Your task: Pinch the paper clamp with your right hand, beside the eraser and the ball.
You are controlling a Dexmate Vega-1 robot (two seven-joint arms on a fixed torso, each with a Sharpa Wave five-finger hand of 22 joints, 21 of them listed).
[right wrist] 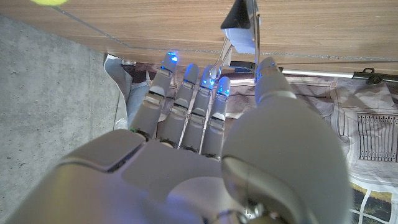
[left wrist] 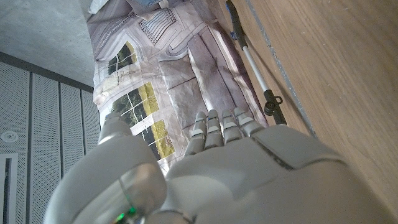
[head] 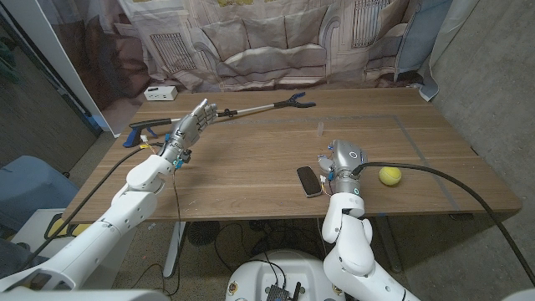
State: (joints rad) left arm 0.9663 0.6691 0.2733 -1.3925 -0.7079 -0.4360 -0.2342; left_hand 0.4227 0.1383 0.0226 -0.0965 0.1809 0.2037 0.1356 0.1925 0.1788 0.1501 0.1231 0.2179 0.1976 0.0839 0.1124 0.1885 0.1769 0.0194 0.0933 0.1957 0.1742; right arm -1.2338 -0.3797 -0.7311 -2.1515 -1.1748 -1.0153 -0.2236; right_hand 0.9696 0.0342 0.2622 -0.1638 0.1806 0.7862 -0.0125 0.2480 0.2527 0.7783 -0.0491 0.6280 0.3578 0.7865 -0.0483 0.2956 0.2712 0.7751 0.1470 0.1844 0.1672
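While the right hand stands near the front edge of the wooden table, right of centre, the small clear paper clamp with wire handles is held at its fingertips, above the table. The right wrist view shows the clamp more closely: a pale body with thin metal wire arms, held between the thumb and the fingertips, which have blue lights at their ends. The fingers lie side by side and straight, the thumb stands off to one side, and the clamp is between them, so the hand is nearly closed and not empty.

A flat black eraser lies just left of the right hand, and a yellow-green ball rests to its right, near the front edge.

To do the step well, the hand would probably need to keep its grip on the clamp without brushing the eraser, with thumb and one finger on either side of the wire handles. Since the clamp looks light and small, a steady hold on both sides at once seems wise, lest a single finger push it away.

The left hand hovers over the far left part of the table, fingers extended and apart, holding nothing, next to a long grabber tool with a blue handle and black claw.
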